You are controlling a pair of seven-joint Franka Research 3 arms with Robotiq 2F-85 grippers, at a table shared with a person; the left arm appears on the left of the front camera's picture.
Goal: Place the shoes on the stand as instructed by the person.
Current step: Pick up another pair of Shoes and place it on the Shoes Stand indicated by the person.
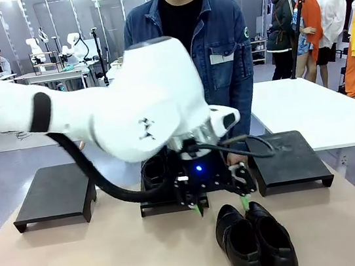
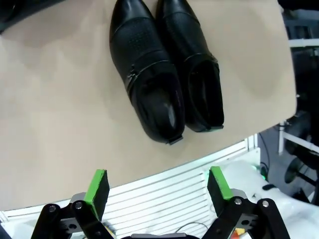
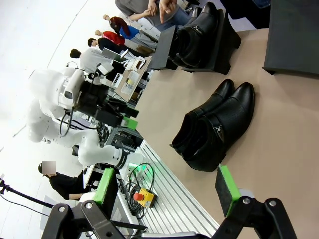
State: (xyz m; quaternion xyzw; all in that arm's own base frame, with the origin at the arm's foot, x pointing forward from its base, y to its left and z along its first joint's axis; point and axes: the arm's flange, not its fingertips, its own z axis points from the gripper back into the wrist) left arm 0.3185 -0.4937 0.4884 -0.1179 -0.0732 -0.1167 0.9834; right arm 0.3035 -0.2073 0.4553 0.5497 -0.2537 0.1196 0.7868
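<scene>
The left gripper (image 1: 222,205) is held with fingers apart and empty on the robot's side of the middle stand (image 1: 153,207), near the toes of one pair of shoes (image 1: 255,241) laid on the table (image 1: 84,265). A second pair (image 1: 153,171) is set on that stand; the right gripper (image 3: 165,191) is likewise spread, nothing clasped

Just below my left gripper (image 1: 222,205) a pair of shoes (image 1: 255,241) lies on the bench (image 1: 84,265). They are pressed side against side, so there is no gap to slip between. The bench on either side of them is open. Beyond the gripper the middle stand (image 1: 158,206) is taken by another pair (image 1: 153,171). The stand to its left (image 1: 53,190) and the stand to its right (image 1: 287,157) offer flat, free tops.
</scene>
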